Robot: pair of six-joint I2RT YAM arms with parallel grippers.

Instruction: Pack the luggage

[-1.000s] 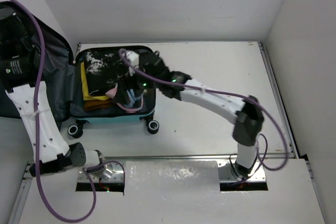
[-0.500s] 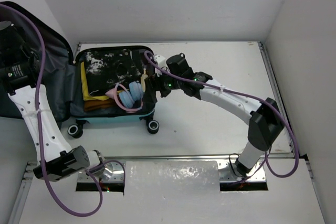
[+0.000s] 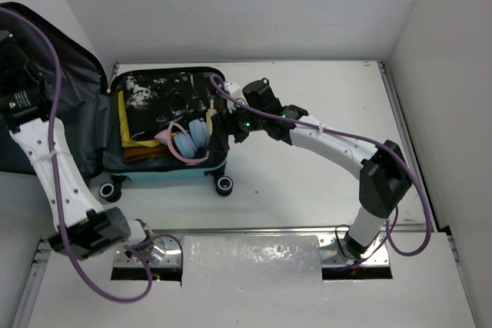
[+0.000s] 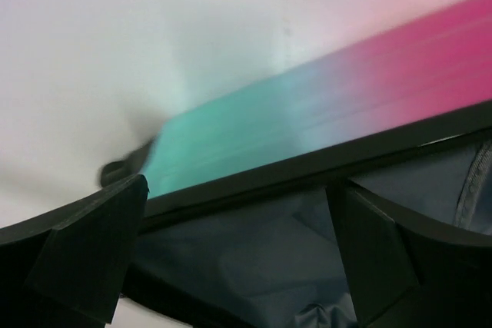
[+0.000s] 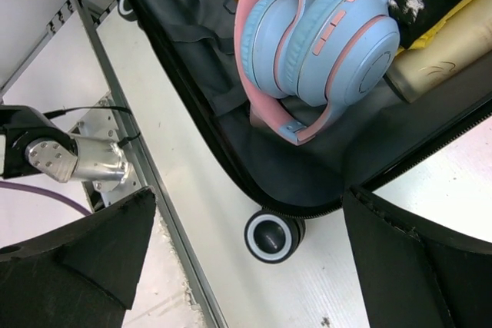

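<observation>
Packing looks nearly finished, and I judge closing comes next. The luggage [image 3: 165,174] lies open at the far left of the desk [image 3: 323,97], its lid [image 3: 77,113] raised against the left wall. My left tool [image 4: 238,255] is spread astride the lid's rim, pinching nothing; it would need to swing the lid down. My right tool [image 5: 246,266], spread and empty, hovers over the case's right rim and should clear away first. The shell fades from pink to teal, with dark grey lining and black wheels. Inside are dark clothing, something yellow and blue-and-pink headphones [image 5: 323,36].
</observation>
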